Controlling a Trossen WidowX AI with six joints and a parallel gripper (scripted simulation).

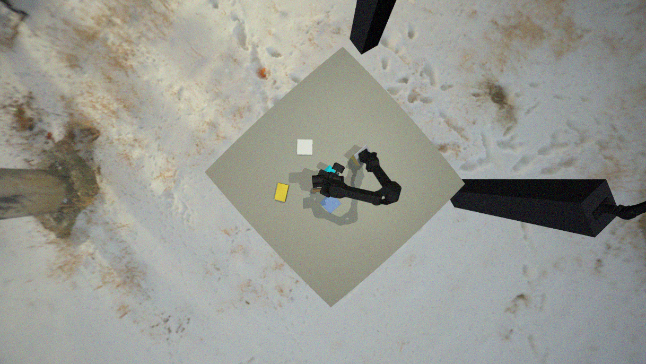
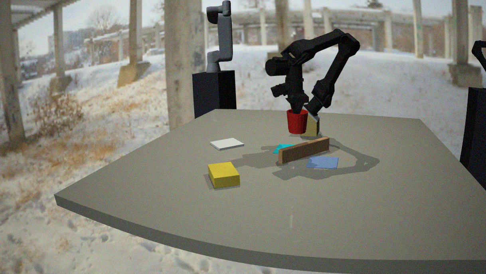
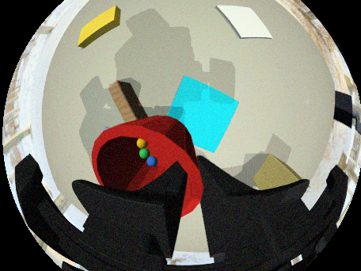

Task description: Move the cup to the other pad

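My gripper (image 1: 321,182) (image 2: 297,108) (image 3: 191,160) is shut on the rim of the red cup (image 2: 297,122) (image 3: 164,137) and holds it upright in the air above the table (image 1: 325,262) (image 2: 340,221). Three small marbles (image 3: 146,151) lie inside the cup. In the top view the arm hides the cup. The cyan pad (image 1: 331,169) (image 2: 282,147) (image 3: 206,113) lies just beyond the cup. The light blue pad (image 1: 331,205) (image 2: 322,162) lies on the near side of a wooden bar (image 2: 303,149) (image 3: 123,100), which stands between the two pads and partly below the cup.
A yellow block (image 1: 281,192) (image 2: 223,174) (image 3: 98,26) and a white tile (image 1: 304,146) (image 2: 226,143) (image 3: 244,20) lie to the left. A tan block (image 2: 311,127) (image 3: 271,173) sits at the arm's base. Black pedestals (image 1: 533,203) stand off the table; one carries a grey arm (image 2: 221,37).
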